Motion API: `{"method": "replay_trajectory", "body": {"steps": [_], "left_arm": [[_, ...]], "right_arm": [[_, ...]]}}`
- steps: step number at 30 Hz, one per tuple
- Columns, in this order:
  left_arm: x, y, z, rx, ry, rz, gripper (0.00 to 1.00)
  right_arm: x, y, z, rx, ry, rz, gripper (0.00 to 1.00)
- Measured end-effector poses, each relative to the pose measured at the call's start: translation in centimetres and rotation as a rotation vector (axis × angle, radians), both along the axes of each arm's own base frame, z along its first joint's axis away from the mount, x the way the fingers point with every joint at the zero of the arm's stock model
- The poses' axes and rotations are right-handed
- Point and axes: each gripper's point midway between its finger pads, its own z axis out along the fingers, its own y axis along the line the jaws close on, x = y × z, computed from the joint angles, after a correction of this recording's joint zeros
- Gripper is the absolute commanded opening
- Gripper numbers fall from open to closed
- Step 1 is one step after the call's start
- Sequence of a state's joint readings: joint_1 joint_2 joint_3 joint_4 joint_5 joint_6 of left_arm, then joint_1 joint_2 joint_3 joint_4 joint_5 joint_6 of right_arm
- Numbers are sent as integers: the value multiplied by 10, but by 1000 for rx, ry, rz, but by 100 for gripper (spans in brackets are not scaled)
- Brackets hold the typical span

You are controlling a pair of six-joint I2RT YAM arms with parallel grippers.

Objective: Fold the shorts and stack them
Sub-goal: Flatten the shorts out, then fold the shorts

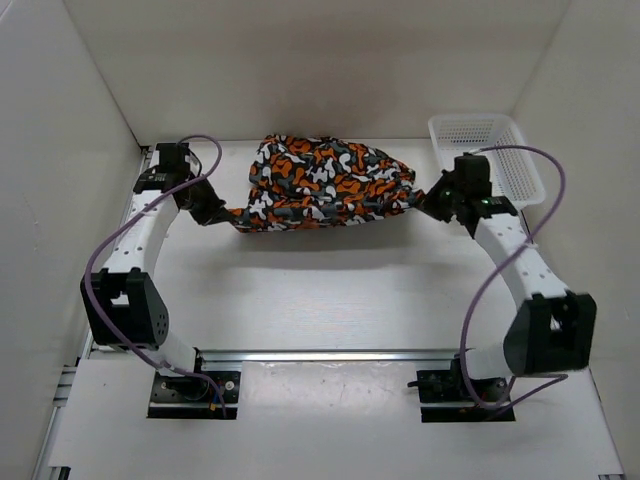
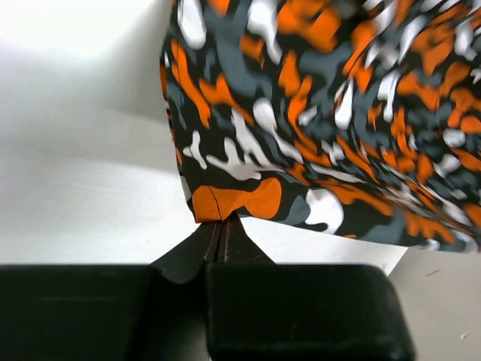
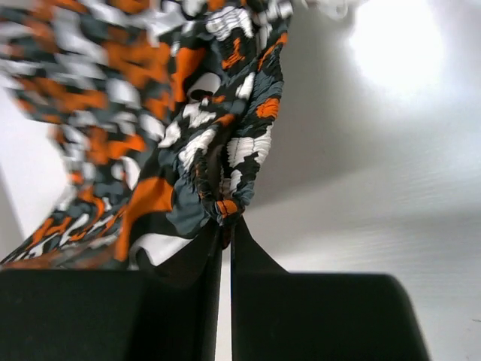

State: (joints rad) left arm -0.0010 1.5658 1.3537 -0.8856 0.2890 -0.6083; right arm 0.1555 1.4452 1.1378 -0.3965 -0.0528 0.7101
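Orange, black, grey & white camouflage-print cloth shorts (image 1: 325, 185) are held stretched btwn two black grippers, over the far part of the white table (image 1: 330, 300). L gripper (image 1: 222, 213) jaws are clamped on a bottom corner; R gripper (image 1: 428, 198) jaws pinch the gathered edge opposite. White plastic mesh basket (image 1: 500, 135) sits just behind the R gripper.

The shorts (image 1: 325, 185) stretch leftward from beside the basket (image 1: 480, 135); right gripper (image 1: 428, 200) pinches the end nearest it; left gripper (image 1: 225, 213) the farthest.
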Motion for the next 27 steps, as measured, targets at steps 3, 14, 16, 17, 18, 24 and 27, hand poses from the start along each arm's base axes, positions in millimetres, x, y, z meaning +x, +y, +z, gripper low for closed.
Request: {"method": "replay_trajectory", "body": {"steps": [3, 14, 16, 17, 18, 24, 27], "left_arm": [[3, 2, 24, 10, -70, 1, 10], [-102, -16, -76, 19, 217, -42, 52], [-113, -14, -91, 27, 271, -49, 68], [-116, -13, -94, 30, 279, -51, 74], [-118, -13, -94, 32, 280, -52, 74], [-125, -13, -98, 28, 262, -40, 75], [-139, -12, -111, 24, 313, -26, 77]], "right_arm": [[-14, -6, 45, -5, -137, 4, 1], [-186, -42, -123, -88, 282, -76, 59], [-191, -42, -123, -76, 295, -90, 62], [-190, -40, -122, -64, 290, -96, 62], [-189, -39, -121, -54, 290, -101, 64], [-188, -29, -128, 8, 342, -115, 74], [-181, -25, -132, 30, 348, -119, 74]]}}
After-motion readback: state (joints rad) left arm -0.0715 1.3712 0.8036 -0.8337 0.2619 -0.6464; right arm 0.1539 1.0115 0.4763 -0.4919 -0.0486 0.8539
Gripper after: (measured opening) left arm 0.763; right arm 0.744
